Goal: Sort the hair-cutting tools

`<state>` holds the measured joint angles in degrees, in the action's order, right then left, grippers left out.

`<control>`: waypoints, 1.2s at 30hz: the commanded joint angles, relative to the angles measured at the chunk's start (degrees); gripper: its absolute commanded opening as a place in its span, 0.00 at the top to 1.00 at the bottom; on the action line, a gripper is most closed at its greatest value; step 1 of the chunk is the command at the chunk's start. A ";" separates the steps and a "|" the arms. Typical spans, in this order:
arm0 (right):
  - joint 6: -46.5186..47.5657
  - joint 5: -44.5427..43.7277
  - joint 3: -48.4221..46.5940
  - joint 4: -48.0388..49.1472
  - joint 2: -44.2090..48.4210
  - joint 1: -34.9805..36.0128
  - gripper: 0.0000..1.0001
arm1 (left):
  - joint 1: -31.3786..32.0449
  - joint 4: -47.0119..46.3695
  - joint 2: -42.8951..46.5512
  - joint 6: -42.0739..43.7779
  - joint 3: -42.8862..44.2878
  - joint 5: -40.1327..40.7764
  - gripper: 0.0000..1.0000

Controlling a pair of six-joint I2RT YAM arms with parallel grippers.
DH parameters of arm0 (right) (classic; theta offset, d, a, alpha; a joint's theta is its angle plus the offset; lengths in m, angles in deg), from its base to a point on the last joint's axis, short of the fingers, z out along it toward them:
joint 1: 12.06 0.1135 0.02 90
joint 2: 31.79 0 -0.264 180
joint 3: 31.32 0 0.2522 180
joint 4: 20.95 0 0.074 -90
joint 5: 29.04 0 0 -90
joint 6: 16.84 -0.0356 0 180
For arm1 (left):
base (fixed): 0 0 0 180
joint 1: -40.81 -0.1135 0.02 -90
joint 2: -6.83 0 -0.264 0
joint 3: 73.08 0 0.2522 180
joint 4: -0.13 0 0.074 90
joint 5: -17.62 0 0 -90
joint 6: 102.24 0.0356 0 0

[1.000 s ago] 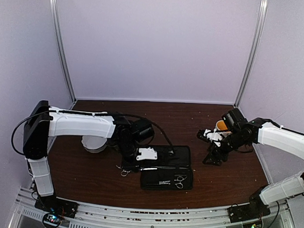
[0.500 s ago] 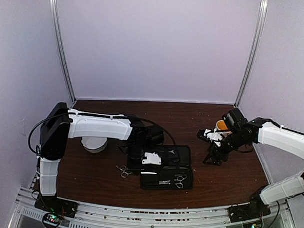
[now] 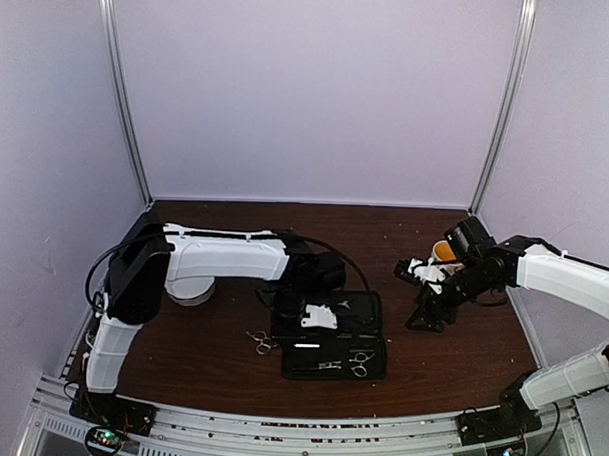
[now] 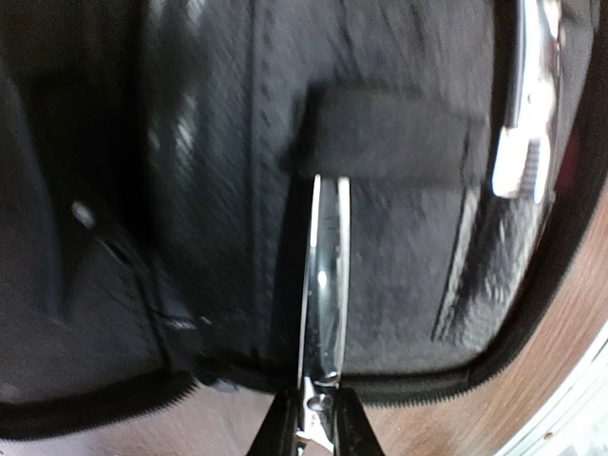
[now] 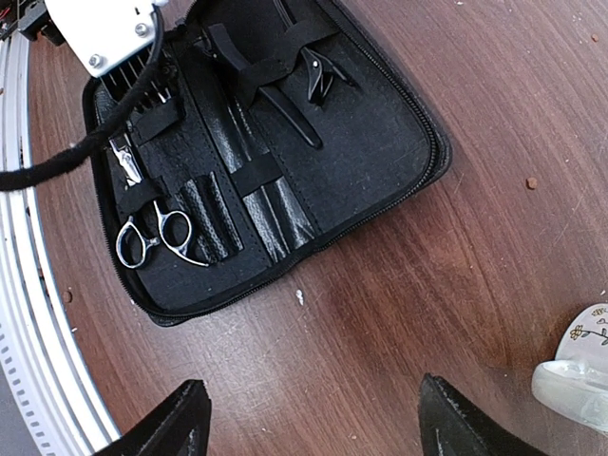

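Alignment decides this: the left gripper (image 4: 312, 427) pinches a slender silver tool (image 4: 323, 275) by its middle. Its long axis runs straight out from the fingertips to an elastic loop (image 4: 389, 133) in the near half of the open zip case (image 4: 190, 209). Well apart to the right, the right gripper (image 5: 318, 415) hangs spread wide and empty.

High rear overview; both wrist views down on the case (image 5: 380, 142), left close, right farther.

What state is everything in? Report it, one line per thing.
zip case: open, flat.
held scissors: blades closed, tip under a strap.
left end effector: shut on held scissors.
stowed scissors: strapped inside the case.
black tools: strapped in the case.
right end effector: open, empty.
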<state>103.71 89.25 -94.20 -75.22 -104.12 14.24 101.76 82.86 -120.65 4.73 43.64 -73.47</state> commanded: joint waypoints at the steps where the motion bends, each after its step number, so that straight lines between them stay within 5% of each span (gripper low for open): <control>1: 0.64 0.49 -0.43 -0.24 0.97 -0.37 0.23 | 0.69 1.78 -2.44 -0.46 5.36 -0.97 1.00; 36: 0.64 0.49 -0.63 -0.45 -0.59 -0.35 0.24 | 2.07 -2.40 -11.33 3.23 17.25 -10.29 1.00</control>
<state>104.10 89.27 -94.20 -75.22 -104.23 14.24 103.44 84.13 -130.66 6.70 58.96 -80.59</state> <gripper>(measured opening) 0.766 0.109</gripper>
